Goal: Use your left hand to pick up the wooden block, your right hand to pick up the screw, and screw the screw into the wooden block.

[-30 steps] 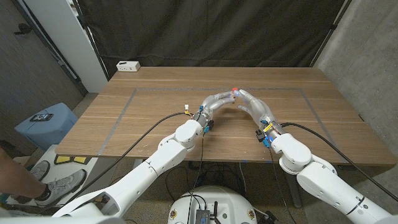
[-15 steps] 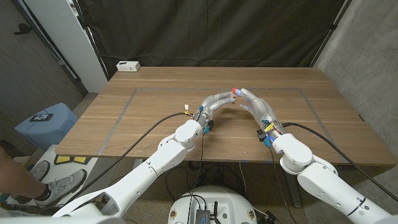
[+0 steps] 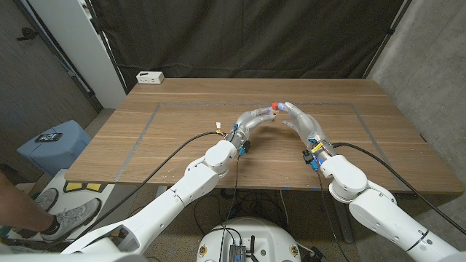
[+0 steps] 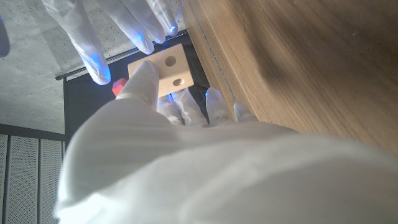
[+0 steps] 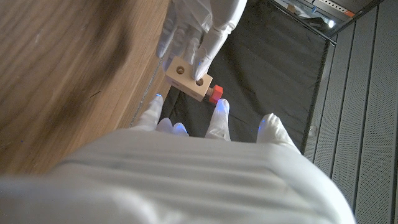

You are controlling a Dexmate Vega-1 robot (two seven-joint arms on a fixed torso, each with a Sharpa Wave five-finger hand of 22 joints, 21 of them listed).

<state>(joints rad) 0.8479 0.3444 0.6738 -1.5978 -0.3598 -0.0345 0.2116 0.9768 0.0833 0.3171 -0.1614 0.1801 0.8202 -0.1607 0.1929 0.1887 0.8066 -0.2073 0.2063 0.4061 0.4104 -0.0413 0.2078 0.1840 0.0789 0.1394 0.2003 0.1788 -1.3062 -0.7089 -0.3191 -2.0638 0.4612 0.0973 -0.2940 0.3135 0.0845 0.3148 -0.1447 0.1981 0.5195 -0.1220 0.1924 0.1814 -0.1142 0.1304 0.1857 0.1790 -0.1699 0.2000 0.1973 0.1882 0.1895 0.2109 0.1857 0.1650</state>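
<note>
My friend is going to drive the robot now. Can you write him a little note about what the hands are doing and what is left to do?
Left hand: holds the wooden block up over the middle of the table.
Right hand: its fingers meet the block at the red screw, which sticks out of the block's side; it seems to be pinching the screw.
Done: block and screw are both picked up and the screw sits at the block.
Left: keep turning the screw in. How deep it sits cannot be seen, so check before letting go.
</note>
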